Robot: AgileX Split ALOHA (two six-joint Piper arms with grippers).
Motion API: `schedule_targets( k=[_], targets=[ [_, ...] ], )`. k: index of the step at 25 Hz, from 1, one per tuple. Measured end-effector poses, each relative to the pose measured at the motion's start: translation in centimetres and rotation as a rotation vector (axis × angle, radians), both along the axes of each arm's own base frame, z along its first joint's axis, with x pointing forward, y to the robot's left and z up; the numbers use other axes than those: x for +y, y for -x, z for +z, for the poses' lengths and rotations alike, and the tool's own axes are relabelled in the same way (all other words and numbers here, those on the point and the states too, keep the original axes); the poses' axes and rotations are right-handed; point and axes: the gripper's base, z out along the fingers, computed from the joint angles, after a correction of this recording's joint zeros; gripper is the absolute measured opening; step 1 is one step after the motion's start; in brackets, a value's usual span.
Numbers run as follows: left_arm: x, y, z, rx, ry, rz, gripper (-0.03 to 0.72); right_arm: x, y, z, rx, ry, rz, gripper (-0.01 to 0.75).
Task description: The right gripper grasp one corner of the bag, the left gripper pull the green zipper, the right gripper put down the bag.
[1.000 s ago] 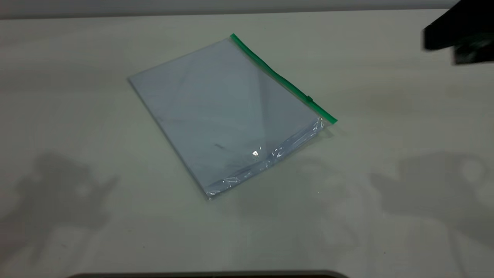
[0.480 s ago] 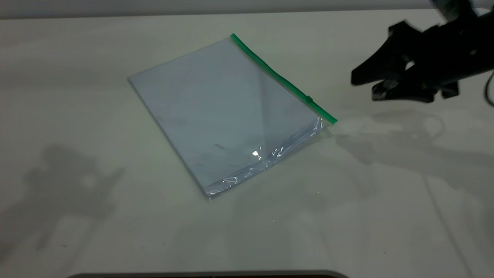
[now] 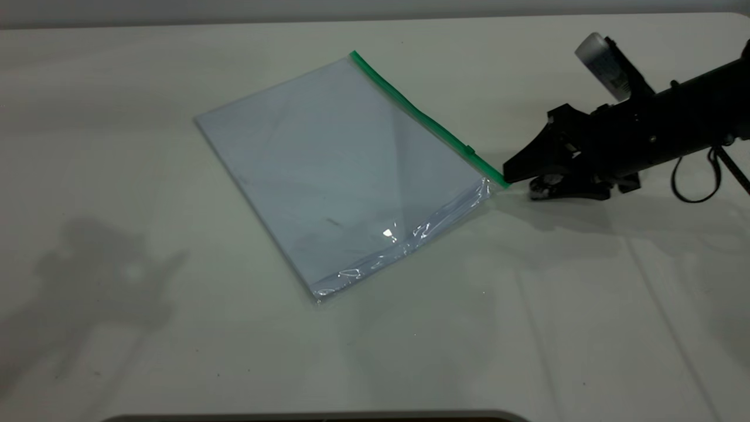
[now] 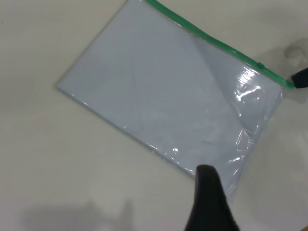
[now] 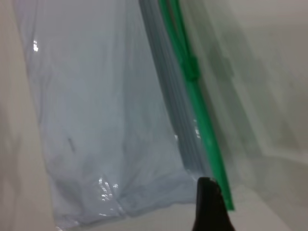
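1. One bag (image 3: pixel 345 176) lies flat on the tabletop (image 3: pixel 117 351), its green zipper (image 3: pixel 428 120) along the 2 o'clock edge.
2. Right gripper (image 3: pixel 518 179) sits at 3 o'clock, jaws wide open, tips at the zipper-end corner, holding nothing.
3. Left gripper (image 4: pixel 209 202): jaws' state cannot be told.
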Motion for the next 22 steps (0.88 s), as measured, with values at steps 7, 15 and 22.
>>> schedule_targets(
  k=[7, 15, 22],
  targets=[
    [0.0, 0.0, 0.0, -0.002, 0.0, 0.002, 0.565, 3.4, -0.1, -0.2, -0.006, -0.02, 0.057, 0.533],
    [0.0, 0.0, 0.0, -0.003, 0.0, 0.002, 0.565, 5.0, -0.6, 0.2, -0.03, -0.034, 0.061, 0.439],
    [0.0, 0.0, 0.0, -0.003, 0.0, 0.002, 0.565, 5.1, 0.1, 0.0, -0.024, -0.013, 0.164, 0.225]
  ],
)
